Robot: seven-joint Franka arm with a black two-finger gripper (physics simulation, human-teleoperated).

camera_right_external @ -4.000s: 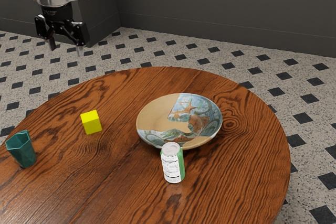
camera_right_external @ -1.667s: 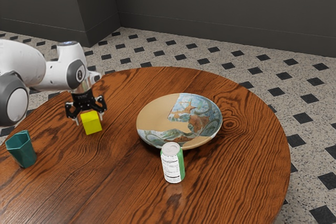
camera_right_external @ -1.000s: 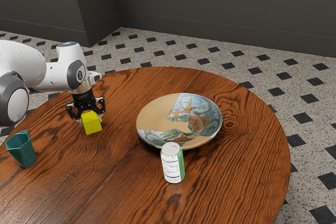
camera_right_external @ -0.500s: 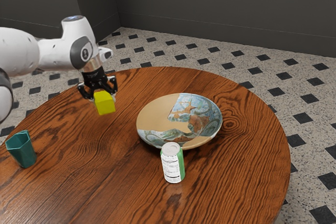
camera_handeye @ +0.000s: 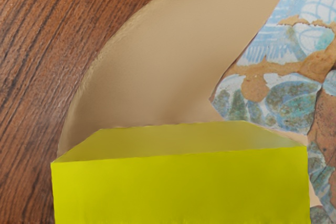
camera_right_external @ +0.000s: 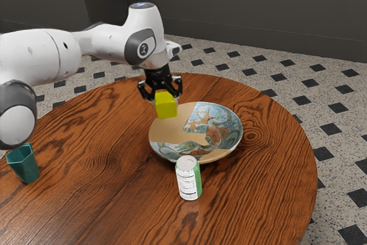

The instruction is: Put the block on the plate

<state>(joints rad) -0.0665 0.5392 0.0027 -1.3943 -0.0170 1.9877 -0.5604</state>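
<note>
Yellow block aloft at the plate, held in my pincer

Exterior view, from my remote station. The arm (camera_right_external: 43, 55) comes in from the exterior view's left, the hand pointing down. My pincer (camera_right_external: 166, 100) is closed on the yellow block (camera_right_external: 167, 106), one finger to each side. Block carried, not set down: it hangs in the air by the plate's far rim, toward the exterior view's left. Whether all of it is inside the rim, I cannot tell.

Plate (camera_right_external: 178, 127): broad, round, shallow, with a raised rim. Part plain tan, part painted in blue, green and brown, the border between them ragged. It lies on the round desk (camera_right_external: 114, 199), dark reddish wood with strong grain.

Wrist view: the block's yellow faces close to the hand, the plate's tan part just past them, painted part beside that, bare wood outside the rim.

Other items: a drinks can (camera_right_external: 188, 179), white label and green side, upright near the plate on the side toward the camera; contact with the rim, cannot tell. A teal faceted cup (camera_right_external: 24, 167), mouth up, well apart from the plate at the exterior view's left. Floor (camera_right_external: 338, 107) speckled pale, with dark diamonds.
</note>
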